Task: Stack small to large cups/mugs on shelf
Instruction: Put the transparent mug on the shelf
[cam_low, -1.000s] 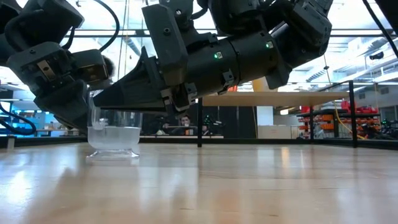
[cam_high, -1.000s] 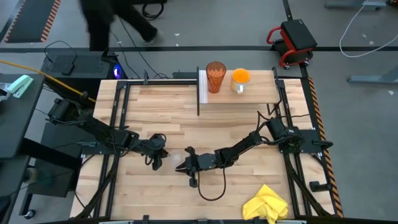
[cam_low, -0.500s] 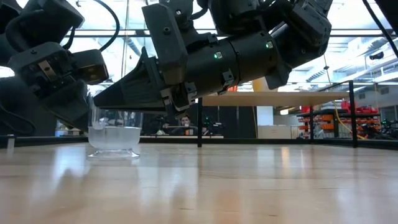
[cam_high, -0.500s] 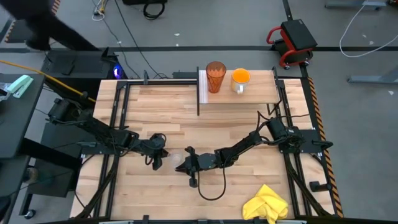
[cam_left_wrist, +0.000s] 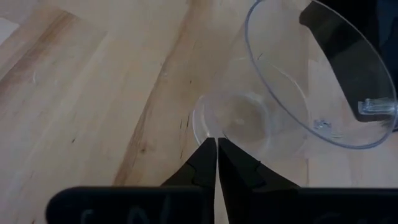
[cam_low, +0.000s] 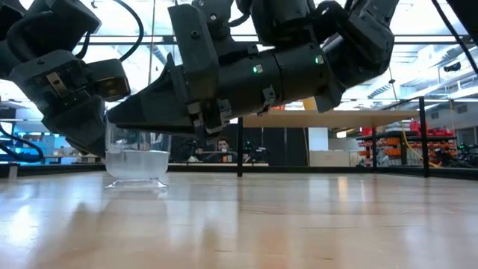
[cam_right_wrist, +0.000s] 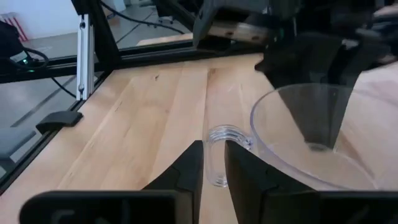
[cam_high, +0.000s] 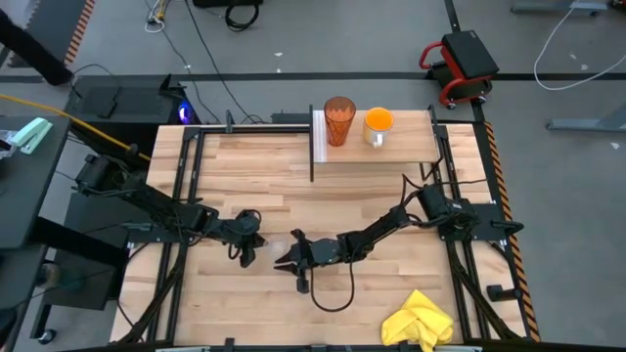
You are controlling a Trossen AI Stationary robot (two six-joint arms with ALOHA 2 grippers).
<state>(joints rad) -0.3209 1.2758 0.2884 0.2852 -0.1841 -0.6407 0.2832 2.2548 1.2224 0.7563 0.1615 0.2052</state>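
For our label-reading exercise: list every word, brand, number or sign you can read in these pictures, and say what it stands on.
None can be read: no text shows on the small clear glass, the two orange cups, the shelf or the arms.

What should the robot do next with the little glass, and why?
Probably close the right hand on the glass. It stands on the table, pinched at its wall by the left hand, and the right hand's open fingers are right beside it, on its right.
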